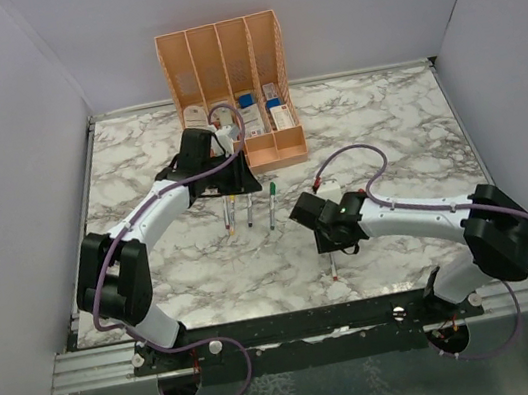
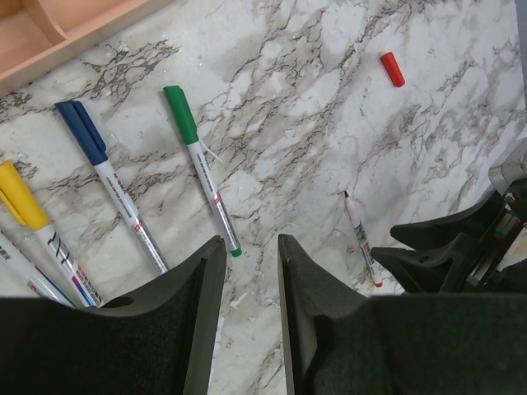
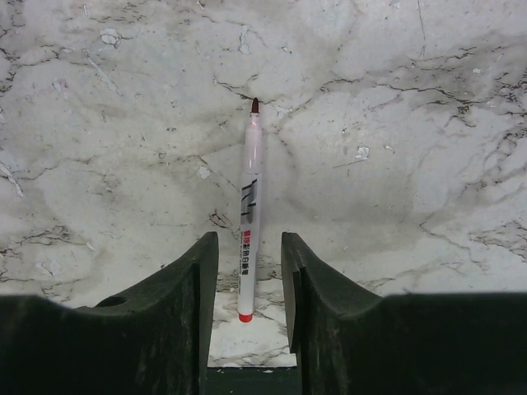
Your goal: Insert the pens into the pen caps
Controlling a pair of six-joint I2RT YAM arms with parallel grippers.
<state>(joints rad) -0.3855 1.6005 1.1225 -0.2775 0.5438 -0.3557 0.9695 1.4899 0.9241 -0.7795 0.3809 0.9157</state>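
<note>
The uncapped pen (image 3: 249, 177) lies flat on the marble table (image 1: 384, 127), dark tip pointing away from the right gripper (image 3: 247, 247) and red butt end towards it. The right wrist view shows this pen running straight down the gap between the two fingers. The jaws stand moderately apart, wider than the barrel, and hold nothing. Whether the fingertips touch the table cannot be judged from that view.

The left wrist view supplies what the right one lacks. The red cap (image 2: 393, 69) lies alone, well apart from the uncapped pen. Four pens lie side by side: the green-capped pen (image 2: 202, 169), the blue-capped pen (image 2: 111, 185), the yellow-capped pen (image 2: 37, 222) and one partly out of view. The left gripper (image 2: 249, 241) is parted by a narrow gap and empty, with the green-capped pen's end just beside its left finger.

The overhead view alone shows the arms. The left arm reaches forward, its wrist at the front of the orange organiser (image 1: 210, 54). The right arm is folded inward and low, its gripper near the table's middle.
</note>
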